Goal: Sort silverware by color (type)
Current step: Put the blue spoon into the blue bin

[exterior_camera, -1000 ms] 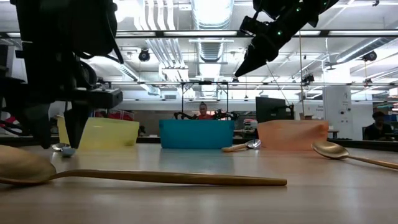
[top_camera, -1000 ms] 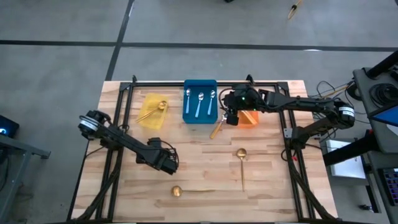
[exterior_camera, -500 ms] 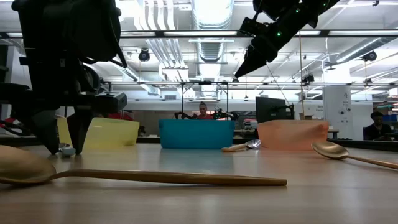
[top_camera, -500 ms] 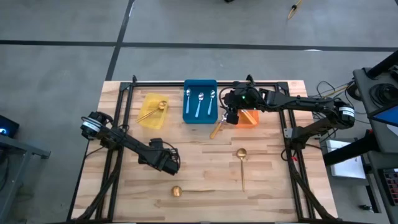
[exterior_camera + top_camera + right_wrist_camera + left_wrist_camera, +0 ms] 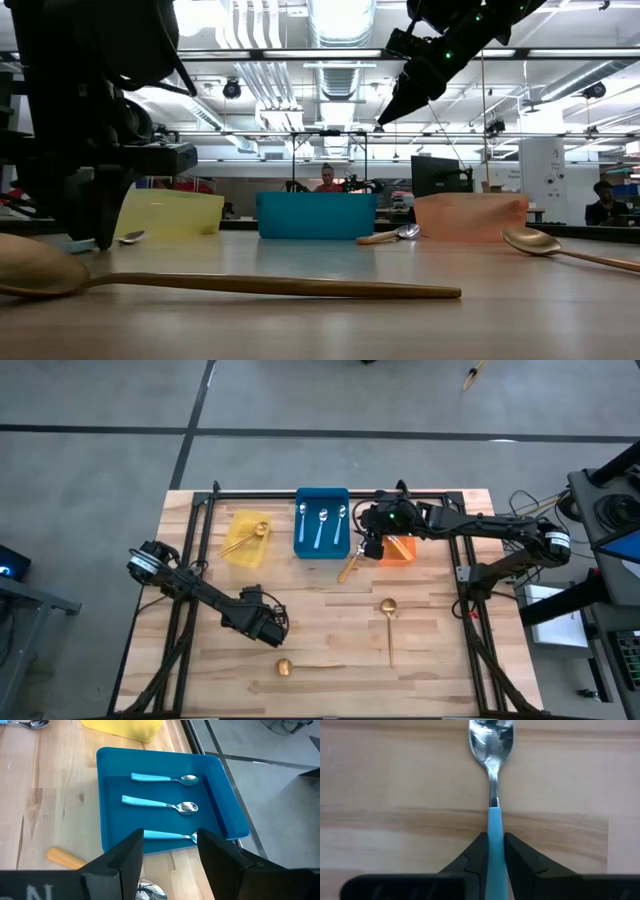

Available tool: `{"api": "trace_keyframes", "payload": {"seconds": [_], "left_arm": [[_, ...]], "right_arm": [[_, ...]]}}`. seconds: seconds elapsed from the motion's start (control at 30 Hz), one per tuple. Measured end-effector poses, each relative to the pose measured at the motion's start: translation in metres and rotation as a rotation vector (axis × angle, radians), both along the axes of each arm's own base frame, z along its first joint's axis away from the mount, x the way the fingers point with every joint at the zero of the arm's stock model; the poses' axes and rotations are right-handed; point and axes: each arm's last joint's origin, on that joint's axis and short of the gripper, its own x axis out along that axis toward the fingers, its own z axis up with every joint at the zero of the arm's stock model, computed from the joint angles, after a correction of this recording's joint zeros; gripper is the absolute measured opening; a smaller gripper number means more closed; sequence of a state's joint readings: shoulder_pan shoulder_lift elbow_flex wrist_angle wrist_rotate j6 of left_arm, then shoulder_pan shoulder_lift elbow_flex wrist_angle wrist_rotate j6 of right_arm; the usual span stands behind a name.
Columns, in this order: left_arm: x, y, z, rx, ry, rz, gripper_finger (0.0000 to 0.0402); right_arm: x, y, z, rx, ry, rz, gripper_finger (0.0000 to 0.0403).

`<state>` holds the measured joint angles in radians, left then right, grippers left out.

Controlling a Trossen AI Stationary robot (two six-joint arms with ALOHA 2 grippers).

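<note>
The silverware is small spoons. A spoon with a light-blue handle (image 5: 491,750) lies on the table left of centre, and my left gripper (image 5: 272,628) is shut on it. Three more blue-handled spoons (image 5: 162,804) lie in the blue bin (image 5: 322,495). A gold spoon (image 5: 245,538) lies in the yellow bin (image 5: 250,556). Two gold spoons (image 5: 388,622) (image 5: 300,667) and an orange-handled spoon (image 5: 348,568) lie on the table. My right gripper (image 5: 167,855) hangs open, well above the table between the blue and orange bins. My left gripper pinches the spoon's light-blue handle (image 5: 495,826) between its two fingers, a little behind where the handle meets the silver neck. The fingers (image 5: 100,215) come from above, pointing down, one on each side of the handle. The spoon lies on the table.
The orange bin (image 5: 402,552) stands at the back, right of the blue bin, partly under my right arm. A dark frame rail (image 5: 330,493) runs along the table's far edge. Bare wood lies at the near left and near right.
My left gripper's fingers have closed in from wide apart onto the blue-handled spoon and taken hold of its handle. The spoon has shifted a little on the table.
</note>
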<state>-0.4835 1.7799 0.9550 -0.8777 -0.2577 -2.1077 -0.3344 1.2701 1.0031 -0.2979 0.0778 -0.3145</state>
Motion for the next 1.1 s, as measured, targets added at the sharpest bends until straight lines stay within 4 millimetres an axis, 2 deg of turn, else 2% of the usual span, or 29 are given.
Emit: {"api": "trace_keyframes", "payload": {"seconds": [0.17,0.33,0.53,0.63,0.87,1.1], "left_arm": [[-0.002,-0.004,0.005,-0.036,-0.023,-0.002,0.0017],[-0.001,-0.011,0.016,-0.101,-0.045,-0.035,0.0013],[0.014,-0.021,0.045,-0.097,-0.087,-0.149,0.0012],[0.024,-0.019,0.064,-0.062,-0.084,-0.220,0.0012],[0.046,0.007,0.099,0.082,-0.062,-0.350,0.0012],[0.067,0.058,0.111,0.177,-0.003,-0.476,0.0013]], "right_arm": [[0.000,0.000,0.000,0.000,0.000,0.000,0.0176],[0.000,0.000,0.000,0.001,0.001,0.001,0.0176],[-0.001,0.000,-0.002,0.004,0.010,0.000,0.0176],[-0.001,0.000,-0.003,0.011,0.013,-0.004,0.0176],[-0.003,0.001,-0.005,0.042,0.031,-0.023,0.0176],[-0.009,0.003,-0.014,0.104,0.112,-0.054,0.0176]]}}
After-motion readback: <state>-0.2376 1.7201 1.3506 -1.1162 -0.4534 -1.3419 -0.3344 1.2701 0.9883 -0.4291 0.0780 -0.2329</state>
